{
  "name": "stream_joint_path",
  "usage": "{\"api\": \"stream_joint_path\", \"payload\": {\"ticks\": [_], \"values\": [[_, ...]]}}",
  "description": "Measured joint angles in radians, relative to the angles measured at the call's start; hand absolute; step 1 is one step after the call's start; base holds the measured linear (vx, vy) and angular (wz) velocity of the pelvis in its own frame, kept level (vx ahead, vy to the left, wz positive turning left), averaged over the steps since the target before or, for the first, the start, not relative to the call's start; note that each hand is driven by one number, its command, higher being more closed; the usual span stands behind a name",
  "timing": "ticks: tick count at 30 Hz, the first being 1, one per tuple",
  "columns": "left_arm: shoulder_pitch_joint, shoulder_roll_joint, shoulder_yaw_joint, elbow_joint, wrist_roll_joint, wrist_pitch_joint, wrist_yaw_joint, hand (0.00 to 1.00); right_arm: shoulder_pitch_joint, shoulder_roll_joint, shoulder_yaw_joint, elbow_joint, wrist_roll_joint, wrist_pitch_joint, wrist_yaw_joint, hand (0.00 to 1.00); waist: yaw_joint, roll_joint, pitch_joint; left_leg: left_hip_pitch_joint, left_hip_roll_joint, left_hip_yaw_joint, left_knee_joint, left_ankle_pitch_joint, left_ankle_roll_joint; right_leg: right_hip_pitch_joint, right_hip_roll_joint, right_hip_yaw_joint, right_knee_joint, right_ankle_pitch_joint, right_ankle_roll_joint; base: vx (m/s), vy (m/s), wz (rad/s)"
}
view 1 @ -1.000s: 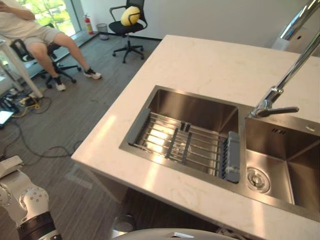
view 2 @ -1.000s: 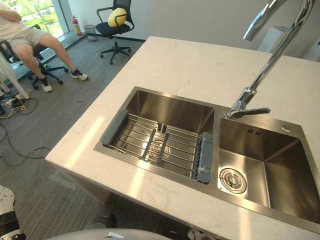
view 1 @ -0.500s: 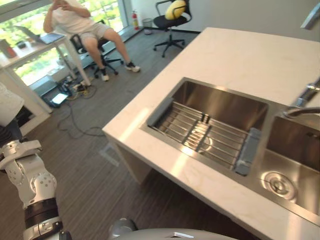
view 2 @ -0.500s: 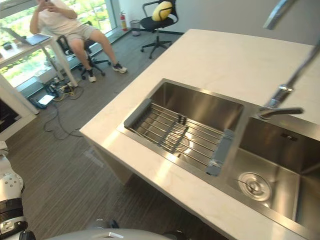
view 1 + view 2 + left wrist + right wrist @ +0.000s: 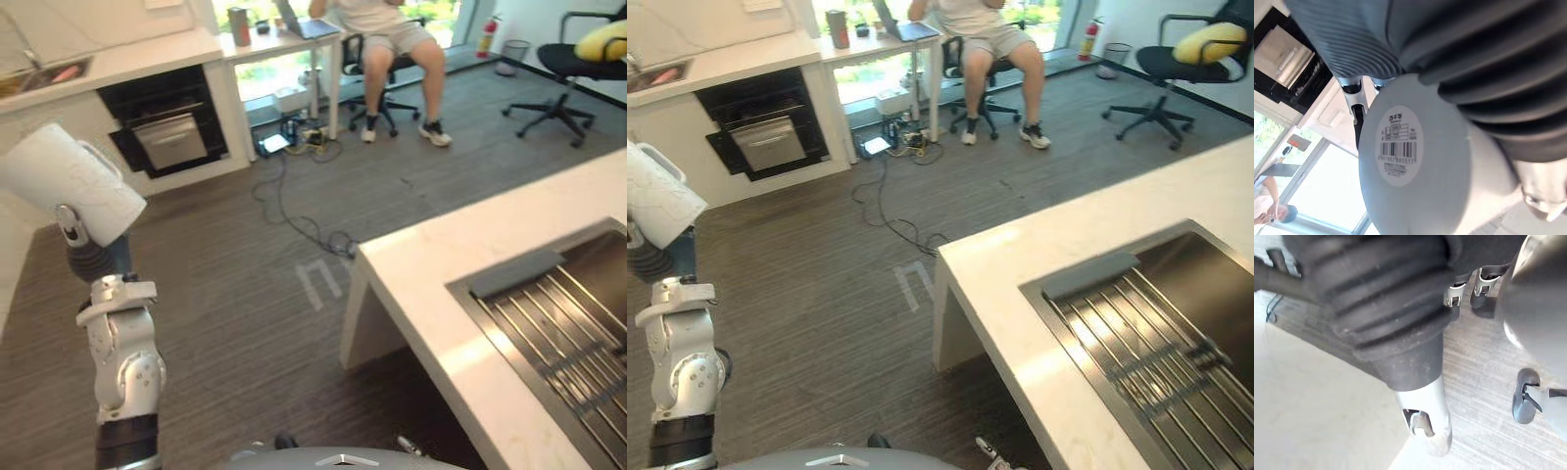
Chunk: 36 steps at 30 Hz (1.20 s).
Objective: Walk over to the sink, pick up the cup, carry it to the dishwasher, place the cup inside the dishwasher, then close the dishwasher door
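In the left robot hand [image 5: 76,235], which grips it, is the cup [image 5: 69,181]: carrying is under way. Next, likely, walk to the dishwasher [image 5: 165,132], well beyond. The right robot hand [image 5: 1426,427]: open and empty.

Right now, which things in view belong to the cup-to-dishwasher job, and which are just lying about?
Job: cup, held in the left hand; dark appliance under the far counter, probably the dishwasher; sink.
Lying about: seated person, office chair, floor cables, laptop, fire extinguisher.
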Motion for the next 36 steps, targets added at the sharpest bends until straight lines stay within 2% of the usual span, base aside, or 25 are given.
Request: {"api": "stream_joint_path", "payload": {"ticks": [1,3,4,5,6,7,8,9,10,11,12,13,16,17,19,20,21,25,29,31,32,33,34,35,36], "values": [[0.003,-0.025,-0.019,-0.001,0.0,0.007,0.006,1.0,-0.001,-0.001,0.002,-0.004,0.008,-0.001,-0.002,0.0,0.0,-0.003,0.002,0.004,-0.008,-0.031,0.006,-0.013,0.005,0.004,-0.036,-0.004,0.08,-0.016,-0.002,0.07,0.013,0.97],[0.003,-0.05,-0.08,-0.003,0.013,0.024,0.005,1.0,0.006,-0.033,0.022,-0.034,0.015,0.003,-0.011,0.0,-0.011,-0.009,0.012,0.023,-0.04,-0.114,0.027,-0.04,0.021,-0.015,-0.189,0.022,0.401,-0.022,-0.026,0.14,0.048,1.23],[0.003,-0.049,-0.091,-0.013,0.039,0.029,0.003,1.0,0.004,-0.044,0.033,-0.04,0.015,0.005,-0.017,0.0,-0.015,-0.024,0.027,0.04,-0.057,-0.155,0.041,-0.055,0.029,-0.047,-0.261,0.09,0.55,0.012,-0.078,0.16,0.042,1.26],[0.003,-0.043,-0.106,-0.027,0.064,0.029,0.004,1.0,0.002,-0.051,0.03,-0.039,0.016,0.006,-0.017,0.0,-0.019,-0.038,0.042,0.051,-0.066,-0.212,0.06,-0.07,0.037,-0.117,-0.297,0.239,0.706,0.009,-0.127,0.12,0.002,1.45],[0.004,-0.037,-0.121,-0.022,0.079,0.021,0.003,1.0,-0.005,-0.048,0.03,-0.039,0.02,0.017,-0.014,0.0,-0.02,-0.048,0.049,0.034,-0.062,-0.264,0.079,-0.08,0.027,-0.196,-0.249,0.379,0.77,-0.064,-0.102,0.09,-0.016,1.4],[0.005,-0.035,-0.13,-0.015,0.079,0.016,0.001,1.0,-0.003,-0.047,0.029,-0.037,0.021,0.024,-0.013,0.0,-0.02,-0.052,0.051,0.025,-0.06,-0.292,0.083,-0.081,0.028,-0.223,-0.212,0.43,0.757,-0.101,-0.087,0.08,-0.079,1.56],[0.004,-0.034,-0.144,0.007,0.08,0.006,-0.011,1.0,0.002,-0.032,0.026,-0.033,0.022,0.036,-0.009,0.0,-0.021,-0.066,0.056,0.008,-0.052,-0.344,0.09,-0.082,0.029,-0.249,-0.132,0.49,0.662,-0.162,-0.073,0.08,-0.088,1.65],[0.002,-0.033,-0.156,0.04,0.084,0.0,-0.018,1.0,0.01,-0.012,0.009,-0.026,0.022,0.044,0.004,0.0,-0.023,-0.069,0.058,-0.009,-0.042,-0.392,0.092,-0.081,0.027,-0.273,-0.047,0.571,0.533,-0.207,-0.056,0.14,-0.123,1.7],[0.001,-0.032,-0.165,0.056,0.089,-0.001,-0.022,1.0,0.015,-0.001,-0.002,-0.02,0.022,0.046,0.01,0.0,-0.028,-0.068,0.059,-0.012,-0.035,-0.408,0.094,-0.078,0.021,-0.282,-0.01,0.627,0.471,-0.221,-0.038,0.15,-0.106,1.81],[0.0,-0.022,-0.193,0.075,0.102,0.004,-0.031,1.0,0.026,0.021,-0.008,-0.008,0.028,0.044,0.021,0.0,-0.043,-0.076,0.062,-0.032,-0.021,-0.421,0.123,-0.068,0.007,-0.278,0.039,0.706,0.369,-0.225,0.016,0.17,-0.145,1.75],[-0.001,-0.01,-0.235,0.075,0.12,0.012,-0.032,1.0,0.033,0.021,-0.006,-0.002,0.039,0.044,0.029,0.0,-0.048,-0.082,0.07,-0.051,-0.024,-0.439,0.157,-0.075,0.01,-0.267,0.042,0.732,0.295,-0.206,0.043,0.11,-0.136,1.57],[-0.001,-0.008,-0.255,0.07,0.126,0.017,-0.031,1.0,0.033,0.018,0.003,0.001,0.043,0.046,0.031,0.0,-0.041,-0.088,0.072,-0.055,-0.027,-0.452,0.171,-0.082,0.008,-0.26,0.042,0.736,0.259,-0.195,0.046,0.07,-0.152,1.03],[-0.001,-0.004,-0.295,0.033,0.157,0.041,-0.03,1.0,0.029,0.014,0.047,0.0,0.043,0.066,0.043,0.0,-0.027,-0.096,0.068,-0.061,-0.037,-0.49,0.197,-0.099,-0.016,-0.226,0.062,0.707,0.097,-0.111,0.001,0.06,-0.181,0.44],[0.0,-0.007,-0.31,0.023,0.156,0.059,-0.034,1.0,0.03,0.01,0.058,0.0,0.045,0.069,0.047,0.0,-0.036,-0.092,0.06,-0.06,-0.032,-0.506,0.192,-0.096,-0.03,-0.203,0.072,0.686,0.06,-0.07,-0.006,0.06,-0.143,0.3],[0.004,-0.012,-0.338,0.003,0.156,0.079,-0.045,1.0,0.026,0.028,0.035,-0.009,0.085,0.043,0.031,0.0,-0.045,-0.079,0.052,-0.059,-0.015,-0.504,0.171,-0.082,-0.053,-0.189,0.094,0.66,0.012,-0.055,-0.015,0.09,-0.146,0.23],[0.004,-0.013,-0.357,0.001,0.155,0.09,-0.06,1.0,0.006,0.025,0.047,-0.004,0.086,0.051,0.031,0.0,-0.045,-0.071,0.044,-0.054,-0.009,-0.501,0.16,-0.066,-0.054,-0.189,0.104,0.662,0.003,-0.037,-0.014,0.12,-0.119,0.05],[0.004,-0.014,-0.364,0.001,0.155,0.097,-0.065,1.0,0.004,0.024,0.052,-0.005,0.085,0.044,0.024,0.0,-0.046,-0.062,0.036,-0.054,-0.008,-0.502,0.156,-0.057,-0.05,-0.186,0.107,0.66,-0.004,-0.034,-0.015,0.16,-0.1,-0.04],[0.005,-0.019,-0.376,0.0,0.141,0.112,-0.088,1.0,0.003,0.017,0.076,0.0,0.082,0.074,0.023,0.0,-0.043,-0.071,0.041,-0.012,-0.01,-0.507,0.151,-0.058,-0.054,-0.136,0.112,0.658,-0.022,-0.034,-0.016,0.07,-0.036,0.05],[0.03,-0.017,-0.391,-0.022,0.042,0.137,-0.175,1.0,0.003,0.022,0.078,0.0,0.086,0.085,0.025,0.0,-0.044,-0.086,0.057,-0.005,-0.023,-0.564,0.156,-0.051,-0.057,-0.106,0.106,0.603,0.014,-0.068,-0.02,-0.08,-0.015,0.41],[0.045,-0.017,-0.405,-0.029,0.027,0.145,-0.197,1.0,0.005,0.021,0.078,0.0,0.093,0.085,0.025,0.0,-0.046,-0.083,0.063,-0.004,-0.033,-0.593,0.127,-0.04,-0.068,-0.093,0.102,0.575,0.018,-0.075,-0.019,-0.15,0.01,0.67],[0.056,-0.018,-0.421,-0.03,0.021,0.156,-0.232,1.0,0.013,0.018,0.077,0.0,0.124,0.086,0.022,0.0,-0.048,-0.071,0.069,-0.006,-0.03,-0.572,0.101,-0.053,-0.075,-0.09,0.087,0.539,0.017,-0.086,-0.023,-0.14,0.058,0.81],[0.061,-0.017,-0.42,-0.03,0.019,0.159,-0.251,1.0,0.017,0.012,0.077,0.0,0.138,0.086,0.017,0.0,-0.046,-0.085,0.064,-0.017,-0.024,-0.539,0.089,-0.061,-0.087,-0.104,0.075,0.521,0.017,-0.086,-0.023,-0.14,0.058,0.75],[0.063,-0.017,-0.419,-0.031,0.019,0.158,-0.255,1.0,0.016,0.008,0.078,0.001,0.142,0.087,0.012,0.0,-0.043,-0.084,0.064,-0.025,-0.02,-0.509,0.082,-0.064,-0.094,-0.119,0.068,0.52,0.019,-0.085,-0.025,-0.08,0.106,0.29],[0.064,-0.011,-0.418,-0.04,0.02,0.156,-0.259,1.0,0.01,0.004,0.081,0.001,0.145,0.087,0.005,0.0,-0.039,-0.076,0.064,-0.045,-0.006,-0.438,0.1,-0.066,-0.078,-0.16,0.042,0.525,0.036,-0.081,-0.031,-0.01,0.121,-0.06],[0.065,0.001,-0.419,-0.052,0.023,0.156,-0.26,1.0,0.003,-0.007,0.086,0.003,0.162,0.086,0.0,0.0,-0.048,-0.075,0.063,-0.092,0.019,-0.399,0.194,-0.082,-0.049,-0.212,0.006,0.538,0.077,-0.082,-0.024,0.01,0.138,-0.17]]}}
